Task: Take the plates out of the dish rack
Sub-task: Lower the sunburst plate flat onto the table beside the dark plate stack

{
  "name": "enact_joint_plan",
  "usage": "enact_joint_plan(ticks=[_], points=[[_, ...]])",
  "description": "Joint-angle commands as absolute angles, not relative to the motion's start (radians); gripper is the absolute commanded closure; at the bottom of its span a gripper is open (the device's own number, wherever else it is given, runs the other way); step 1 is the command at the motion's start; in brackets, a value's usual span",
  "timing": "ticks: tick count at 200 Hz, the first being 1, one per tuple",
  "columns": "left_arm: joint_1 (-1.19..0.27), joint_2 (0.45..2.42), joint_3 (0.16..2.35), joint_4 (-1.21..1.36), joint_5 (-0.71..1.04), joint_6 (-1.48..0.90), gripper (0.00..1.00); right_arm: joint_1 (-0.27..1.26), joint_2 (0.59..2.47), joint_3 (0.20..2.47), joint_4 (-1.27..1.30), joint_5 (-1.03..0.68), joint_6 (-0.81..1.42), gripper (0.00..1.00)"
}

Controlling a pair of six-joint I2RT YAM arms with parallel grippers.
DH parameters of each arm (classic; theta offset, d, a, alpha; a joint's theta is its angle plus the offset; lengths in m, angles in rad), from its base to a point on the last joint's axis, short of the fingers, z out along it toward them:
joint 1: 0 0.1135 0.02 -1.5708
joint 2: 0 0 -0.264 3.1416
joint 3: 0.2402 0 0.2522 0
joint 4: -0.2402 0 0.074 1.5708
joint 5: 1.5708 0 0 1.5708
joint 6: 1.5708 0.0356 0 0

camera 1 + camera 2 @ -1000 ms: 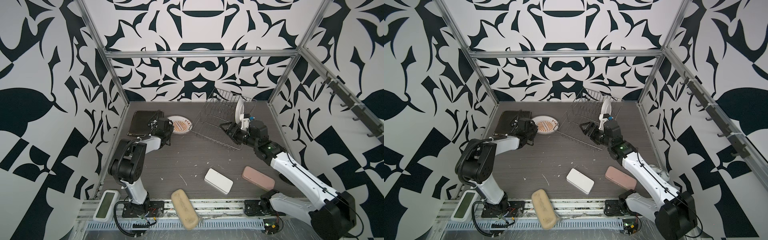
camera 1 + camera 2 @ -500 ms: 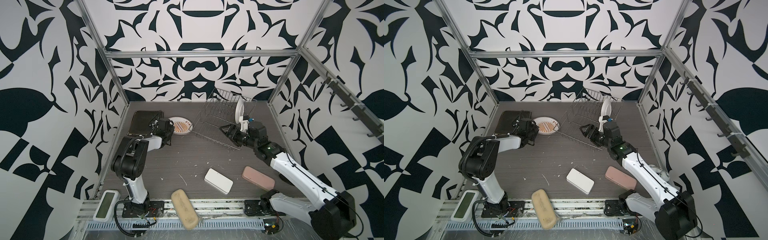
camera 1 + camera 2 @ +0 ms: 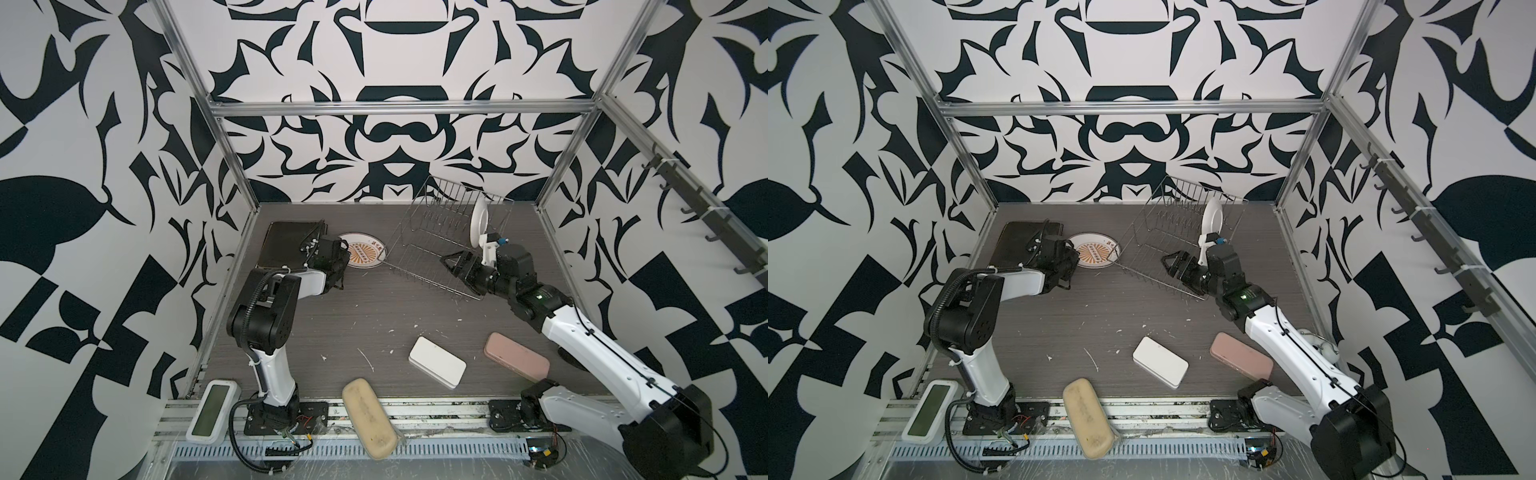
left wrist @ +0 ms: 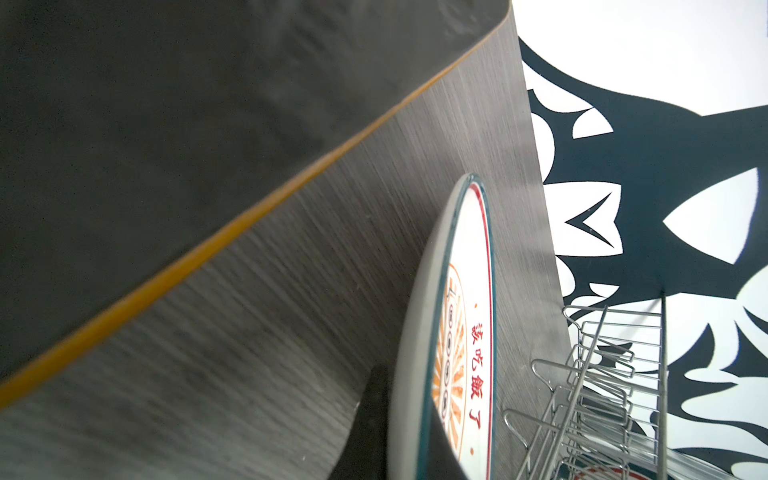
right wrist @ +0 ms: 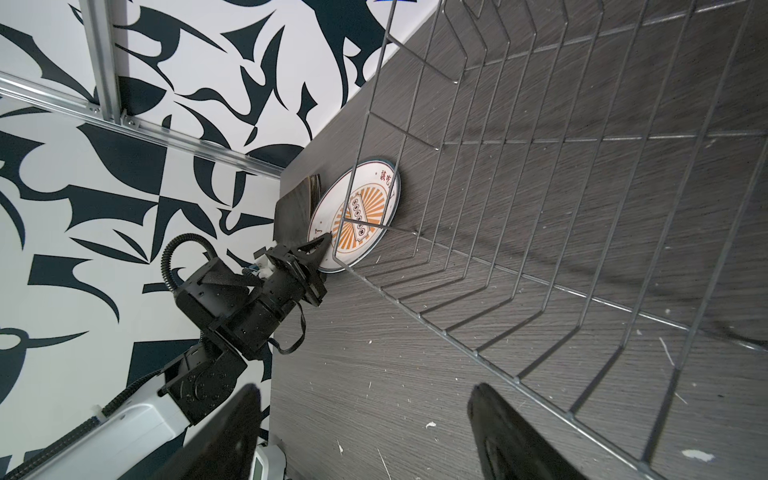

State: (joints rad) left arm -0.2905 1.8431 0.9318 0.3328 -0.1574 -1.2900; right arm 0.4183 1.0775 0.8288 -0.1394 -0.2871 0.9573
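1. Left gripper (image 3: 340, 258): the jaws are pinching shut on the near rim of the printed round plate (image 3: 365, 255). One finger (image 4: 368, 424) is pressing the grey underside and the other is lying on the printed face.
2. Printed round plate (image 5: 361, 208): it is extending straight out ahead of the left jaws, low over the table (image 3: 374, 324). Its far edge is reaching the nearest corner of the dish rack (image 3: 436, 232). Whether it is resting on the table cannot be told.
3. Black square plate (image 3: 286, 245): it is lying flat just beside the left jaws, on the side facing away from the rack.
4. Right gripper (image 3: 457, 266): the jaws are standing wide apart and are gripping nothing; in the right wrist view only bare table is showing between the fingers (image 5: 511, 436).
5. Dish rack (image 5: 515, 379): it is sitting directly ahead of the right jaws, its nearest lower rail running close past one fingertip; contact cannot be judged.
6. White plate (image 3: 478, 220): it is standing on edge among the rack's prongs, beyond the right jaws and off to one side, clear of both fingers.
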Motion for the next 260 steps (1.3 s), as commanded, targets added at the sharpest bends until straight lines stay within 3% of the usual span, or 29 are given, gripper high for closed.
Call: enact_joint_plan(ticks=[1, 22, 63, 119, 189, 260], points=[[-0.293, 1.85, 0.962, 0.36, -0.166, -1.299, 1.0, 0.413, 1.051, 0.86, -0.127, -0.268, 0.934, 0.18], [-0.293, 1.847, 0.956, 0.361, -0.167, -1.303, 1.0, 0.414, 1.051, 0.862, -0.127, -0.268, 0.934, 0.18], [-0.293, 1.839, 0.948, 0.359, -0.163, -1.304, 0.85, 0.413, 1.051, 0.862, -0.127, -0.269, 0.937, 0.19], [-0.293, 1.841, 0.959, 0.305, -0.168, -1.31, 0.81, 0.414, 1.048, 0.867, -0.126, -0.261, 0.939, 0.19], [-0.293, 1.842, 0.968, 0.292, -0.156, -1.298, 0.48, 0.414, 1.043, 0.857, -0.123, -0.255, 0.942, 0.2], [-0.293, 1.836, 0.973, 0.258, -0.16, -1.299, 0.33, 0.413, 1.04, 0.855, -0.124, -0.253, 0.94, 0.2]])
